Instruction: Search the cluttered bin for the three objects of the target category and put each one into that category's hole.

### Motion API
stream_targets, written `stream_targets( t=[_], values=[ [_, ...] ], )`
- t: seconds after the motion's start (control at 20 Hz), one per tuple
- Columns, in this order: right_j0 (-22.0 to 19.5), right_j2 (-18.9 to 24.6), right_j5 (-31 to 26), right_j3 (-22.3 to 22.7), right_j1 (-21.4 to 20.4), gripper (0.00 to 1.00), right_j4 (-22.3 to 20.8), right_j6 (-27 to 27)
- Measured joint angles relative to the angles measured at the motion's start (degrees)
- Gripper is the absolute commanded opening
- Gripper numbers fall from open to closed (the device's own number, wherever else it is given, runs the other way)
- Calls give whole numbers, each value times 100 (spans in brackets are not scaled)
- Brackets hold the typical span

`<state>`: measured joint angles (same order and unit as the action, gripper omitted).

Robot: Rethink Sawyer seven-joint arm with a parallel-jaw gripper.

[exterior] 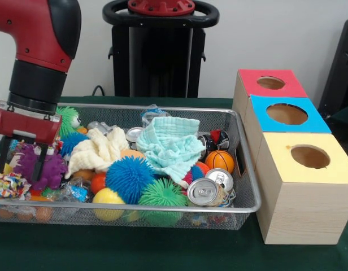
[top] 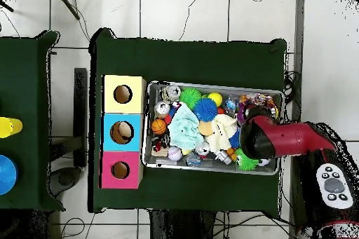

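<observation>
The wire-mesh bin point(exterior: 162, 209) is full of clutter; it also shows in the overhead view point(top: 214, 171). My gripper point(exterior: 21, 161) is open and empty, low over the bin's left end, its fingers point(exterior: 41, 161) straddling a purple spiky toy point(exterior: 48, 168). One knotted fabric bundle point(exterior: 7, 185), white with coloured patches, lies just in front of the gripper by the rim; it also shows in the overhead view point(top: 258, 99). I see no other bundles. The yellow-topped box's hole point(exterior: 310, 156) point(top: 123, 94) is to the right of the bin. In the overhead view the arm point(top: 280, 138) hides the gripper.
A pale yellow cloth point(exterior: 98, 149) and a mint cloth point(exterior: 171, 144) lie on top of the pile. Blue point(exterior: 129, 178) and green point(exterior: 161, 195) spiky balls, cans point(exterior: 202, 192) and a small basketball point(exterior: 219, 161) fill the bin. Blue-topped point(exterior: 287, 114) and red-topped point(exterior: 270, 83) boxes stand behind the yellow one.
</observation>
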<state>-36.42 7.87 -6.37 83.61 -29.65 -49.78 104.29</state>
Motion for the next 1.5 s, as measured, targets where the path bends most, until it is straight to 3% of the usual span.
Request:
stream_targets(
  t=[0.3, 0.65, 0.7, 1.5],
  values=[
    [-267, 94, 143, -1, 249, 100, 12, 0],
    [-710, 498, 187, -31, 463, 100, 31, 1],
    [-796, 602, 187, -51, 506, 0, 27, 1],
    [-711, 591, 199, -72, 525, 0, 26, 1]
  ],
)
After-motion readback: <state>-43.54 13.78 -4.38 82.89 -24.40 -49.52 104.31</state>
